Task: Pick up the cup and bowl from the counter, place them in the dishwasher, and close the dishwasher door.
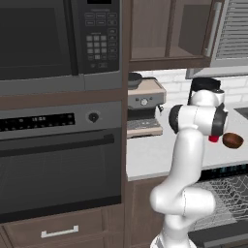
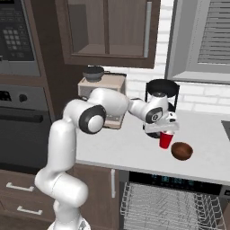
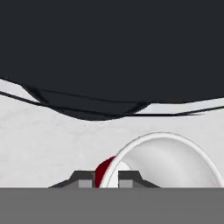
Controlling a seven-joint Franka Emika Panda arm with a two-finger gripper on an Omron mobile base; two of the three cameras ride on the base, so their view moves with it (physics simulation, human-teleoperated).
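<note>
A: What has the claw (image 2: 164, 130) got?

B: In the hand view the two fingertips (image 3: 86, 180) stand close together with the rim of the cup (image 3: 162, 159) pinched between them, one tip on the red outside and one on the white inside. So the claw is nearly closed and gripping the cup's wall.

A: And from the base?

B: The right base view shows the red cup (image 2: 165, 140) hanging directly under the claw, its bottom at or just above the counter (image 2: 126, 150); I cannot tell whether it still touches. In the left base view just a sliver of red (image 1: 213, 138) peeks out below the wrist.

A: Where is the bowl?

B: The bowl (image 2: 182, 151) sits on the counter just beside the cup, a little nearer the counter's front edge than the claw, and apart from the cup. The left base view has it (image 1: 233, 140) close by the claw too, upright, glossy reddish-brown.

A: The dishwasher?

B: Below the claw and in front of the counter edge. The dishwasher (image 2: 179, 179) shows its dark top strip under the slab, and the grey wire rack (image 2: 166, 206) is pulled out. In the left base view the dishwasher door (image 1: 220, 236) shows as a dark panel at the bottom, under the rack.

A: Behind the claw?

B: A black round rack (image 2: 162, 92) stands against the white brick wall just past it. Farther along the counter sits a coffee machine (image 1: 144, 109), with a dark grey dish on top.
</note>
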